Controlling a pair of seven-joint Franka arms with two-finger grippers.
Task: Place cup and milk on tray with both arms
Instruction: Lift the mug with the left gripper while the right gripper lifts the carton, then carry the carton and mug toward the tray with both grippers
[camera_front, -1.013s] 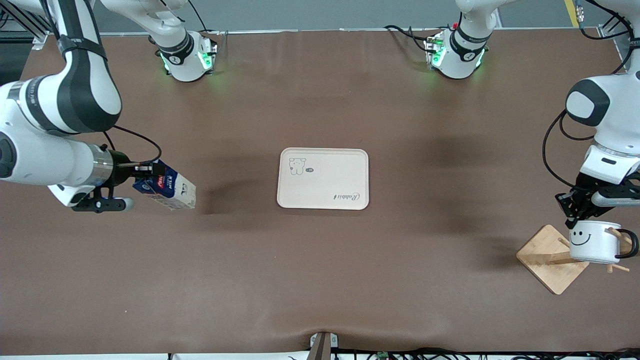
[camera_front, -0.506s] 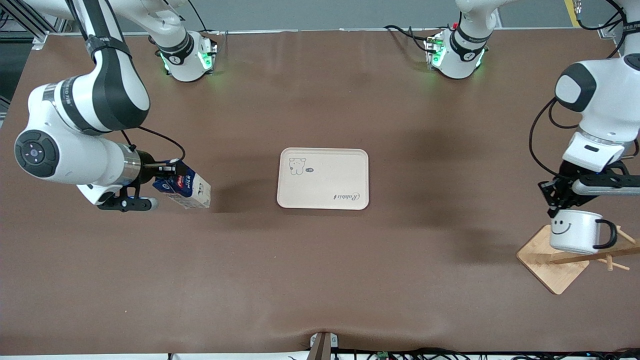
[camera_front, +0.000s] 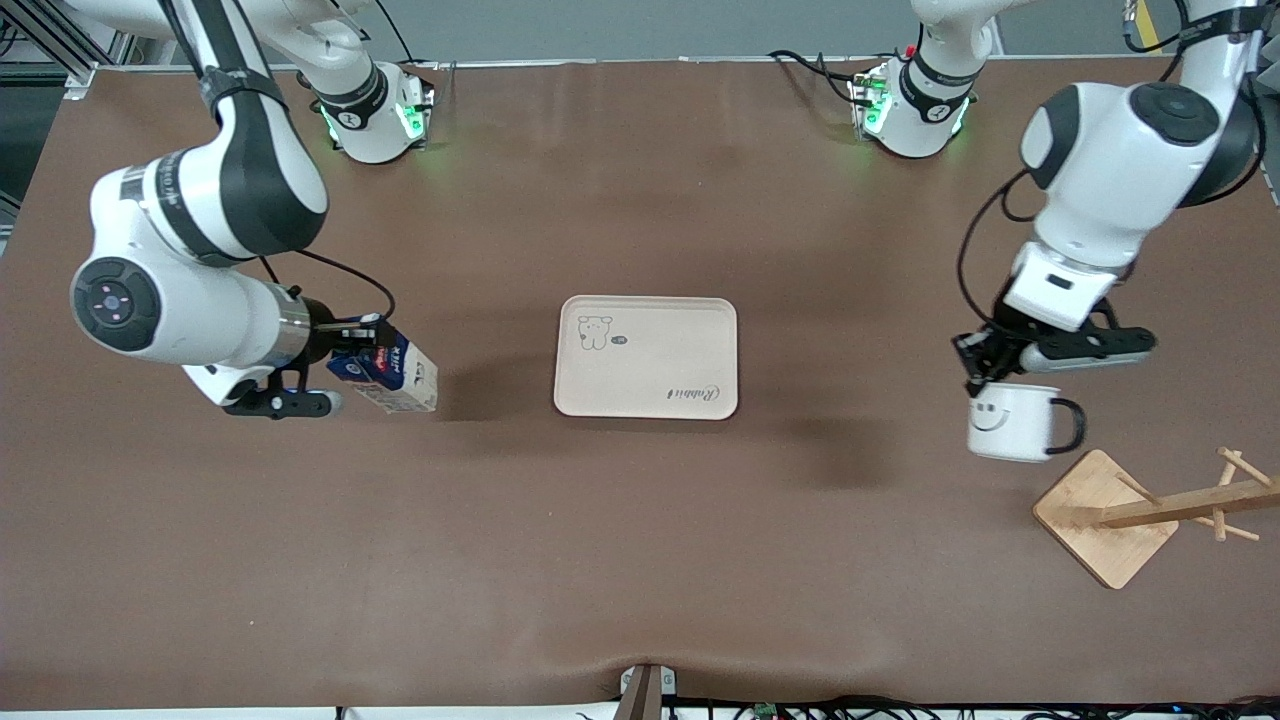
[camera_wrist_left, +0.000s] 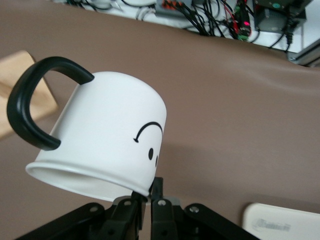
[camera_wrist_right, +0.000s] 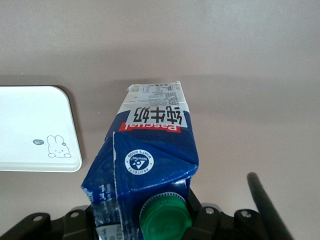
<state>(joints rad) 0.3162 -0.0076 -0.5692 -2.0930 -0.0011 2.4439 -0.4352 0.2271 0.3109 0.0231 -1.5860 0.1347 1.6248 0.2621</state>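
Above bare table flanking the tray (camera_front: 646, 356), I observe left gripper (camera_front: 985, 377) pinching the cup (camera_front: 1010, 423), right gripper (camera_front: 352, 348) pinching the milk (camera_front: 395, 370).

Table cover (camera_front: 640, 560): brown, matte, spread across the whole work surface, slightly rippled at the edge nearest the front camera.
Floor strip (camera_front: 650, 30): grey, along the table's edge by the bases.
Cables (camera_wrist_left: 220, 20): dark tangle along the table edge.

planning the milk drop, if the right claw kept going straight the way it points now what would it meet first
Probably the bare table beside the tray: the right claw, shut on the milk, points mostly down toward it. Its height over the tray's rim is unclear.
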